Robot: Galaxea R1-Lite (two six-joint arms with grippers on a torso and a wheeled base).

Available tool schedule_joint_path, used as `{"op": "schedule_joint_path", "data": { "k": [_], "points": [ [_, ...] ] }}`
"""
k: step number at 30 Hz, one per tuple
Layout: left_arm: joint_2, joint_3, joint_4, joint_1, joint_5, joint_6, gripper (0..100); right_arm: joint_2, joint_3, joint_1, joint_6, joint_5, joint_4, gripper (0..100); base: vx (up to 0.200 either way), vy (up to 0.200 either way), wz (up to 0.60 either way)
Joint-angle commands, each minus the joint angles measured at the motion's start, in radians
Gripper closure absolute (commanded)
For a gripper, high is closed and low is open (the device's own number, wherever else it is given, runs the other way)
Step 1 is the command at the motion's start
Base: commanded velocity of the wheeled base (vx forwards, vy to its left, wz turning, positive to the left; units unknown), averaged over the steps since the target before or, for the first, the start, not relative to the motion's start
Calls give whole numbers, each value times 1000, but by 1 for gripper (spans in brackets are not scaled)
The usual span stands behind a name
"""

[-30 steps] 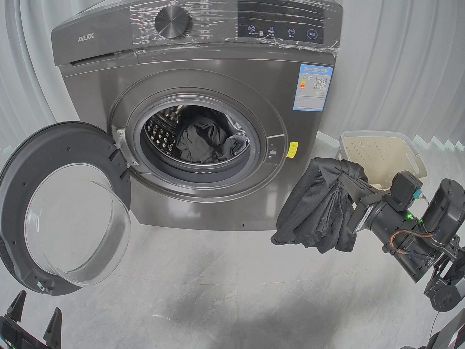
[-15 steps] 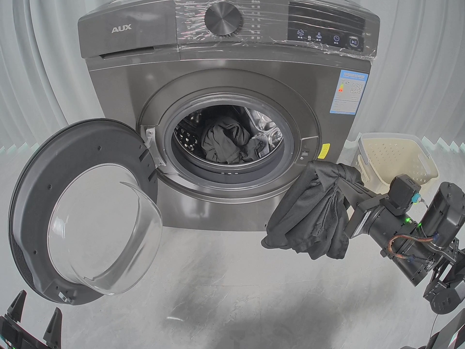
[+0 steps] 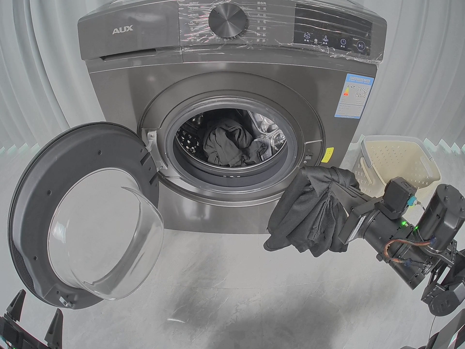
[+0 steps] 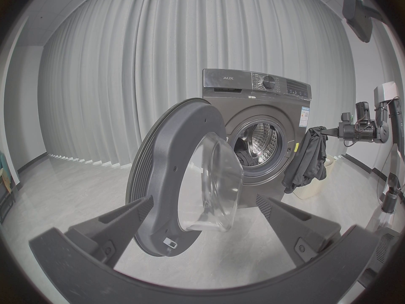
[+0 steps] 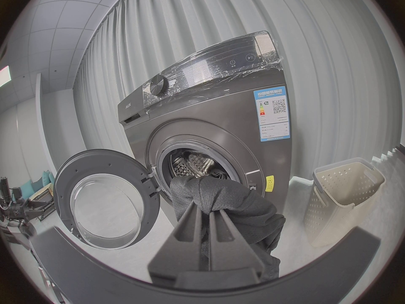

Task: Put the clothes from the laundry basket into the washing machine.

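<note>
The grey washing machine (image 3: 232, 69) stands with its round door (image 3: 87, 214) swung wide open to the left. Dark clothes (image 3: 227, 144) lie inside the drum. My right gripper (image 5: 209, 218) is shut on a dark grey garment (image 3: 310, 209), which hangs in the air just below and right of the drum opening. The cream laundry basket (image 3: 402, 139) stands on the floor right of the machine, behind my right arm, and its visible inside is bare. My left gripper (image 4: 202, 212) is open and holds nothing, low at the near left, in front of the door.
The open door sticks out into the space at the left front of the machine. Bare grey floor (image 3: 218, 277) lies in front of the machine. Pale curtains (image 3: 426, 73) hang behind the machine and basket.
The head camera has shifted, so the machine now sits further right in the picture. My right gripper has carried the hanging garment a little closer to the drum opening.
</note>
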Motion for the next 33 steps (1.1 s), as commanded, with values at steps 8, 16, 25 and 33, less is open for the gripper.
{"op": "schedule_joint_path", "data": {
  "k": [8,16,25,33],
  "points": [
    [-17,16,-1,2,-1,25,0,79,-83,74,1,19,-6,100,0,0,0],
    [104,-232,-21,-9,-137,-17,0,188,-190,135,52,11,-29,100,0,0,0],
    [459,-212,-122,-20,-399,15,0,270,-229,147,50,20,-130,100,0,0,0],
    [776,-186,-376,-130,-438,52,0,280,-264,143,52,19,-133,100,0,0,0]
  ]
}}
